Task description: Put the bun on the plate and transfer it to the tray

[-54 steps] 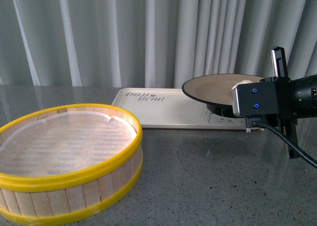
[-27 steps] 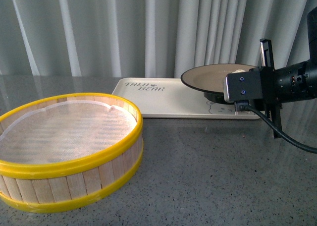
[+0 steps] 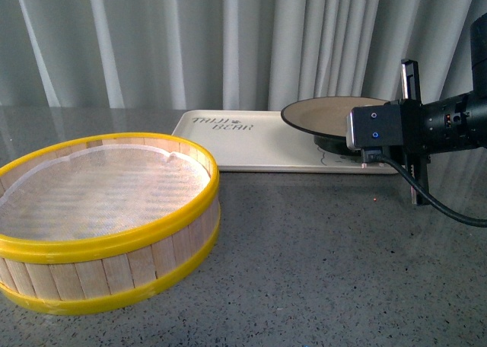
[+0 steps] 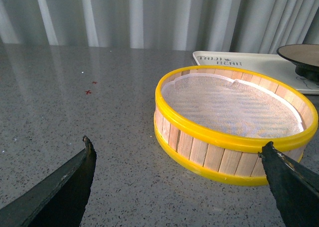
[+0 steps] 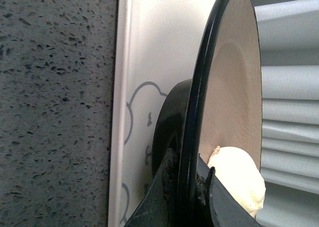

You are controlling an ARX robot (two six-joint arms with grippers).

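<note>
Right gripper [image 5: 192, 193]: jaws narrow, pinched on the plate [image 3: 327, 113] at its black rim, one finger under and one over; in the front view the plate sits level over the right end of the tray [image 3: 251, 145], above the bear print; I cannot tell whether its dark foot touches the tray or hangs just clear.

Bun [image 5: 239, 179]: on the plate's beige inside, just beside the upper finger, near the rim; from the front I cannot make it out behind the wrist.

Left gripper [image 4: 177, 145]: jaws spread wide, holding nothing, well back from the tray; steamer [image 4: 234, 117] lies ahead of it.

Steamer has yellow rims, wooden slats and a white liner; it stands on the grey table [image 3: 304, 271], near-left of the tray and apart from it.
</note>
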